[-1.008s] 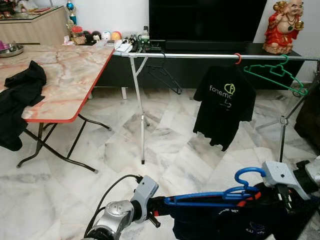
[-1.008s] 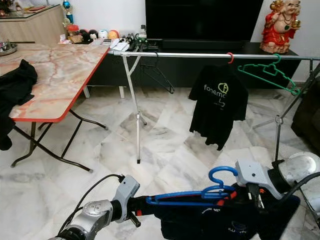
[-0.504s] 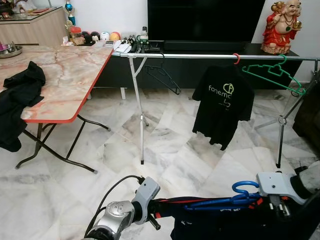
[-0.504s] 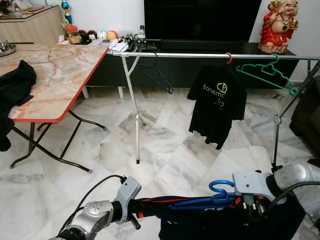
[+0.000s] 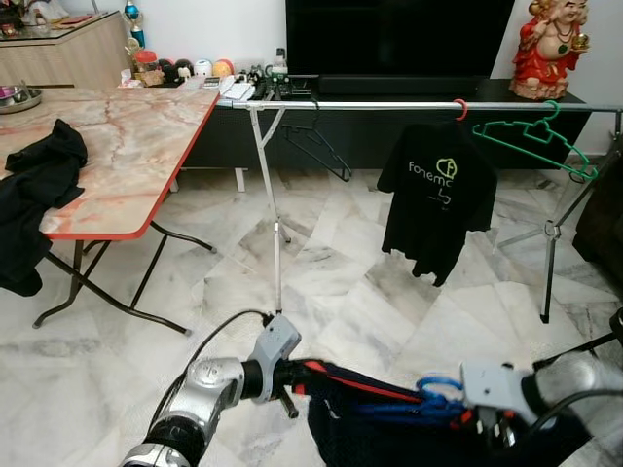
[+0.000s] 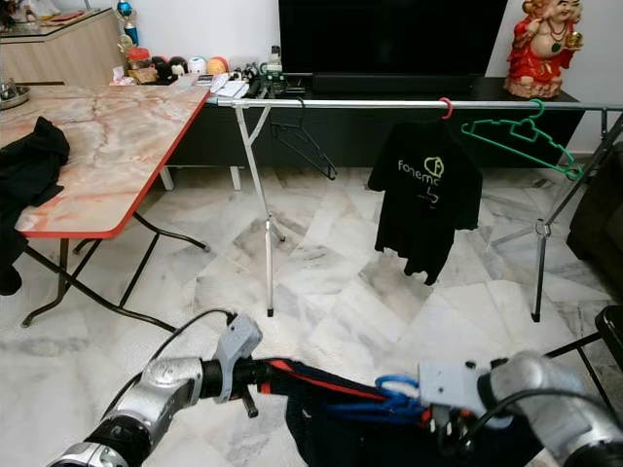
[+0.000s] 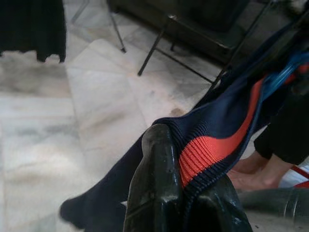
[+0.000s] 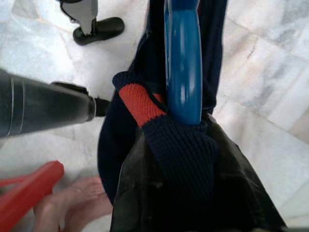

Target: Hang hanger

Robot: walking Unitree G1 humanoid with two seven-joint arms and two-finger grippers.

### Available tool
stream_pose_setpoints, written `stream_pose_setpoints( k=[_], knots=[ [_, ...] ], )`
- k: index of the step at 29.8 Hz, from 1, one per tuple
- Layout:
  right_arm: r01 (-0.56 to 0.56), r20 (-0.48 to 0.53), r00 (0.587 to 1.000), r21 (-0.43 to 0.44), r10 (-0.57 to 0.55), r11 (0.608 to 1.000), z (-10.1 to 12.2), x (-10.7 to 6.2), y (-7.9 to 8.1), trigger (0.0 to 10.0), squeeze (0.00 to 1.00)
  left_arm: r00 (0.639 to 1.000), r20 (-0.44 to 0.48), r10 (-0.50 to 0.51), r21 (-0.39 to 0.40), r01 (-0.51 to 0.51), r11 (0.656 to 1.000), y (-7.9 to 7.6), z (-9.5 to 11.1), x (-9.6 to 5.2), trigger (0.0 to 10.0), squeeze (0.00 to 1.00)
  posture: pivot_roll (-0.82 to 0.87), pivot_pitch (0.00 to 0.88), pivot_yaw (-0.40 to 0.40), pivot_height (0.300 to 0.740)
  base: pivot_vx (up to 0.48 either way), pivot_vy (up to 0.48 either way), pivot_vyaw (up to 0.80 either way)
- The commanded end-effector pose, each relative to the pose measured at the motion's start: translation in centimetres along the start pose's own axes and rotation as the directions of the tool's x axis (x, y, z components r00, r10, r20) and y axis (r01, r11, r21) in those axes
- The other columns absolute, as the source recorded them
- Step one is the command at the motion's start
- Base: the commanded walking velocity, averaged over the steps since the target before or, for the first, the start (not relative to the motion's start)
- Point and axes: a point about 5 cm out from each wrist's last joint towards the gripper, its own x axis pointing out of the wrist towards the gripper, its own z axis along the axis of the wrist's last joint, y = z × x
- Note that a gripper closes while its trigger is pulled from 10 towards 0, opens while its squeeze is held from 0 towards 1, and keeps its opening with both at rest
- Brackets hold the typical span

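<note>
- Low down, well short of the clothes rail [image 5: 389, 105]: blue hanger [image 5: 428, 401] bearing navy garment [image 5: 389, 438].
- Left gripper [image 7: 181, 193] clamped on garment's orange-striped collar.
- Right gripper [image 8: 193, 159] clenched on collar beside hanger's hook.
- Black T-shirt [image 5: 435, 209] and green hanger [image 5: 535, 146] hanging on rail.

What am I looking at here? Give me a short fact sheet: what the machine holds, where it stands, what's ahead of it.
Held item: dark navy garment with orange trim on a blue plastic hanger
Left gripper: jaws shut on the garment's collar
Right gripper: jaws shut on garment and hanger
Ahead: silver metal clothes rail
On rail: black printed T-shirt, green plastic hanger, black wire hanger
To the left: marble-patterned folding table with black cloth
Floor: white marble tiles
</note>
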Motion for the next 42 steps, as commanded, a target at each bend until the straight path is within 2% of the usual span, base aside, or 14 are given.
stream_pose_setpoints(
  k=[1, 7, 9, 22, 23, 24, 25, 26, 27, 28, 29, 30, 38, 42],
  knots=[
    [0.052, -0.022, 0.998, 0.037, -0.052, 0.998, -0.5, 0.6, 0.1, 0.0, 0.0, 0.999, 0.016, -0.043, 0.021, 0.043, 0.999, 0.0, 0.9, -0.4, 0.0, 0.0, 0.01, 0.073, 0.016, 0.74, 0.0, 0.0, 0.0],
    [0.31, -0.096, 0.949, 0.099, -0.301, 0.946, -0.4, 1.7, -1.7, 0.0, 0.0, 0.987, 0.015, -0.16, 0.016, 0.16, 0.987, -1.3, 1.0, -0.4, 0.0, 0.0, 0.02, 0.073, 0.021, 0.74, 0.0, 0.0, 0.0],
    [0.376, -0.069, 0.926, 0.187, -0.37, 0.907, 0.3, 1.7, -2.6, 0.0, 0.0, 0.984, -0.001, -0.176, 0.013, 0.176, 0.984, -1.6, 0.6, -0.6, 0.0, 0.0, 0.02, 0.075, 0.021, 0.74, 0.0, 0.0, 0.0],
    [0.223, 0.174, 0.947, 0.253, -0.271, 0.941, 5.2, 4.1, -2.0, 0.0, 0.0, 0.968, 0.045, -0.247, 0.043, 0.245, 0.968, -3.4, 2.3, 0.3, 0.2, 0.0, 0.02, 0.067, 0.012, 0.74, 0.0, 0.0, 0.0],
    [0.226, 0.173, 0.946, 0.257, -0.275, 0.939, 5.3, 4.2, -2.1, 0.0, 0.0, 0.967, 0.063, -0.246, 0.052, 0.243, 0.969, -3.5, 2.7, 0.4, 3.3, 0.0, 0.02, 0.067, 0.012, 0.74, 0.0, 0.0, 0.0],
    [0.228, 0.173, 0.945, 0.26, -0.278, 0.938, 5.3, 4.3, -2.1, 0.0, 0.0, 0.968, 0.069, -0.242, 0.056, 0.239, 0.969, -3.5, 2.8, 0.5, 8.4, 0.0, 0.02, 0.067, 0.012, 0.74, 0.0, 0.0, 0.0],
    [0.23, 0.174, 0.944, 0.264, -0.28, 0.937, 5.3, 4.4, -2.1, 0.0, 0.0, 0.968, 0.073, -0.242, 0.059, 0.238, 0.97, -3.6, 3.0, 0.5, 10.0, 0.0, 0.03, 0.065, 0.01, 0.74, 0.0, 0.0, 0.0],
    [0.23, 0.175, 0.944, 0.265, -0.281, 0.936, 5.3, 4.4, -2.1, 0.0, 0.0, 0.967, 0.073, -0.244, 0.058, 0.24, 0.969, -3.7, 3.0, 0.5, 10.0, 0.0, 0.03, 0.065, 0.01, 0.74, 0.0, 0.0, 0.0],
    [0.244, 0.173, 0.939, 0.277, -0.298, 0.929, 5.3, 4.4, -2.2, 0.0, 0.0, 0.962, 0.075, -0.264, 0.058, 0.26, 0.964, -4.0, 3.1, 0.4, 10.0, 0.26, 0.03, 0.064, 0.009, 0.74, 0.0, 0.0, 0.0],
    [0.265, 0.167, 0.932, 0.292, -0.322, 0.919, 5.3, 4.5, -2.3, 0.0, 0.0, 0.953, 0.08, -0.293, 0.056, 0.29, 0.956, -4.4, 3.2, 0.2, 10.0, 0.89, 0.03, 0.064, 0.009, 0.74, 0.0, 0.0, 0.0],
    [0.265, 0.167, 0.932, 0.292, -0.322, 0.919, 5.3, 4.5, -2.3, 0.0, 0.0, 0.953, 0.08, -0.293, 0.056, 0.29, 0.956, -4.4, 3.2, 0.2, 10.0, 0.89, 0.03, 0.064, 0.009, 0.74, 0.0, 0.0, 0.0],
    [0.305, 0.158, 0.918, 0.303, -0.364, 0.903, 5.2, 4.5, -2.6, 0.0, 0.0, 0.946, 0.08, -0.313, 0.047, 0.31, 0.95, -4.7, 3.2, 0.0, 10.0, 1.0, 0.03, 0.063, 0.008, 0.74, 0.0, 0.0, 0.0],
    [0.368, 0.183, 0.865, 0.399, -0.467, 0.84, 6.0, 5.3, -3.1, 0.0, 0.0, 0.957, 0.028, -0.29, 0.041, 0.289, 0.956, -4.8, 2.2, -0.8, 10.0, 1.0, 0.04, 0.049, 0.009, 0.74, 0.0, 0.0, 0.0],
    [0.345, 0.207, 0.873, 0.381, -0.442, 0.858, 6.3, 6.1, -2.6, 0.0, 0.0, 0.962, 0.025, -0.27, 0.052, 0.269, 0.962, -4.8, 2.5, -0.6, 10.0, 1.0, 0.05, 0.039, 0.009, 0.74, 0.0, 0.0, 0.0]
  ],
)
